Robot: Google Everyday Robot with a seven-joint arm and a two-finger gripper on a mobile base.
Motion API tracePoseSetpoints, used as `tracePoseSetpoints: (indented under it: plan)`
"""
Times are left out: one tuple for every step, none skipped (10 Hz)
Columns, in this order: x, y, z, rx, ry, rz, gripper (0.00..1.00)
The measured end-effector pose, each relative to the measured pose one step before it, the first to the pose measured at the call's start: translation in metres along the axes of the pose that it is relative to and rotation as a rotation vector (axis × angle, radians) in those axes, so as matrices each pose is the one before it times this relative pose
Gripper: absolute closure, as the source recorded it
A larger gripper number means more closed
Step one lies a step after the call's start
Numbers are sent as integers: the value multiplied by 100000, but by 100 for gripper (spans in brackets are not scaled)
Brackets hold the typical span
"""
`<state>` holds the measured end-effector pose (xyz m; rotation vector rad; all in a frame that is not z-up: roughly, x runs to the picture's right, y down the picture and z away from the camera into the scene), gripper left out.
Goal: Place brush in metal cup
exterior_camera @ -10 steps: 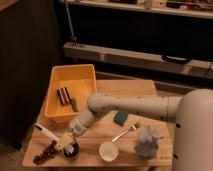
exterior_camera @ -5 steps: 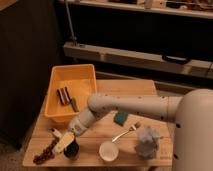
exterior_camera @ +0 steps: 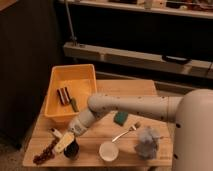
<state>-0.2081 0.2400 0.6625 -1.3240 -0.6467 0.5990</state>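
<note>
A: Status, left to right?

B: Front-left corner of the wooden table (exterior_camera: pixel 100 142): a string of dark red grapes (exterior_camera: pixel 44 151). Just right of it, the gripper (exterior_camera: pixel 64 143), low over the metal cup (exterior_camera: pixel 71 149) (only the cup's dark body shows, rim mostly hidden under the gripper).

A: Brush?

B: The brush (exterior_camera: pixel 54 132) pokes out up-left from the gripper, white handle end visible, tilted. Its lower part is hidden behind the gripper and cup, so whether it's inside the cup I can't tell.

A: Fingers?

B: Can't tell.

A: Rest of the table?

B: Yellow bin (exterior_camera: pixel 80 75) at the back-left corner, holding a dark striped block (exterior_camera: pixel 63 94) and a dark green oblong piece (exterior_camera: pixel 74 104). The white arm (exterior_camera: pixel 130 106) runs from the right edge down toward the front-left. White cup (exterior_camera: pixel 108 151) at the front edge, near the middle. A green sponge (exterior_camera: pixel 120 118) sits mid-table, a silver fork (exterior_camera: pixel 126 132) beside it. Crumpled grey cloth (exterior_camera: pixel 147 141) near the front-right corner.
</note>
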Motion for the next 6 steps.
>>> tracePoseSetpoints:
  plan:
    - [-37, 33, -46, 264, 228, -224, 20]
    - [-220, -27, -504, 2511, 265, 1601, 20]
    - [-80, -235, -682, 2593, -78, 1611, 20]
    - [-127, -426, -1204, 3655, -740, 1906, 20]
    - [-7, -319, -707, 2003, -769, 1033, 20]
    - [-96, 116, 181, -262, 303, -322, 20]
